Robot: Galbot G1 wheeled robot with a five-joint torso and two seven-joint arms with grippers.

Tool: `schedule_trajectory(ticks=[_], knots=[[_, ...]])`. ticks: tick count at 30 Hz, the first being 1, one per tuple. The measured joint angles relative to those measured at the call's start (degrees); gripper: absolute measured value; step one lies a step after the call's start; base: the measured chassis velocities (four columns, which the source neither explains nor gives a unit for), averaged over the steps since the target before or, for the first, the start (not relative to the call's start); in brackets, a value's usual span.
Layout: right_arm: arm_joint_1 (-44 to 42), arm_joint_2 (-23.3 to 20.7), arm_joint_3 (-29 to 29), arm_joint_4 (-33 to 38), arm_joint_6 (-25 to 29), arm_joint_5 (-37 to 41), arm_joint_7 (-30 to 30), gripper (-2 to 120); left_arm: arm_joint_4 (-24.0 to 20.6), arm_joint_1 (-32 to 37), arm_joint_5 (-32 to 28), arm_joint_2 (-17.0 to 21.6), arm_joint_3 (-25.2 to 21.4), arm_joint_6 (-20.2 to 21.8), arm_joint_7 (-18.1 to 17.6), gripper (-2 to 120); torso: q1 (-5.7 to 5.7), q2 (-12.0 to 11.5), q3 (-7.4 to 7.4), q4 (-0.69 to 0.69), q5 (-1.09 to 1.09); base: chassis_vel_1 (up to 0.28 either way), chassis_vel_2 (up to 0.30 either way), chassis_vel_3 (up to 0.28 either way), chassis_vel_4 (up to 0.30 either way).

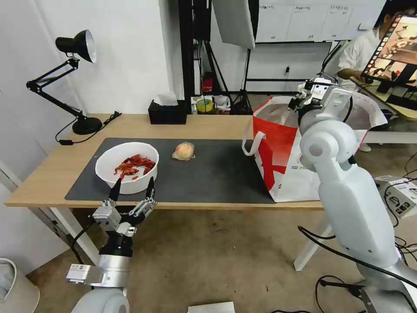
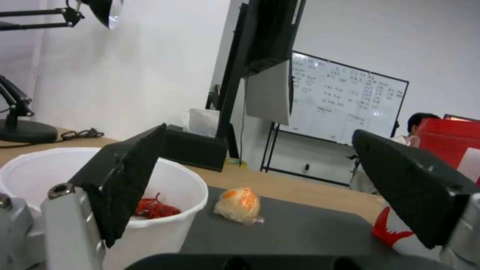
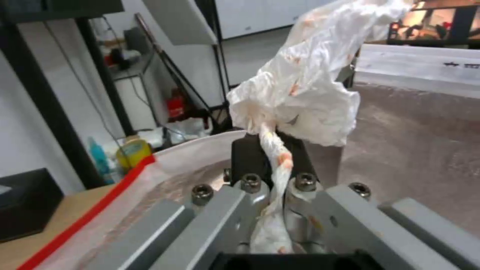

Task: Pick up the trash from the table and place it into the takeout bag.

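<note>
Two claws: right claw clamps tissue above bag; left claw spread near bowl.

The head camera looks down across the table; the left wrist camera sits low at its near edge, sharing the bowl at ten o'clock; the right wrist camera hangs close over the takeout bag.
</note>
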Motion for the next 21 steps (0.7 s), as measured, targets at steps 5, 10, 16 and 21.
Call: schedule_trajectory(ticks=[5,10,16,21], knots=[[0.3,-1.0,-0.1,-0.3,-0.6,1.2,0.9,0,0.1,0.0,0.6,-0.1,0.5,-0.2,0.0,100,0.00,0.0,0.00,0.00,0.00,0.000,0.000,0.000,0.000],[0.4,-1.7,-0.1,-0.1,-1.5,2.3,1.5,0,0.1,-0.1,0.6,-0.1,0.5,-0.2,0.0,100,0.00,0.0,0.00,-0.01,0.00,0.000,0.000,0.000,0.000],[0.3,-1.8,-0.2,0.1,-2.1,3.3,2.6,0,0.1,0.0,0.6,-0.1,0.5,-0.4,0.0,100,0.00,0.0,0.00,0.00,0.00,0.000,0.000,0.000,0.000],[0.0,-1.8,-0.2,0.3,-2.4,4.0,3.4,0,0.1,0.0,0.6,-0.1,0.4,-0.4,-0.1,100,0.00,0.0,0.00,0.00,0.00,0.000,0.000,0.000,0.000]])
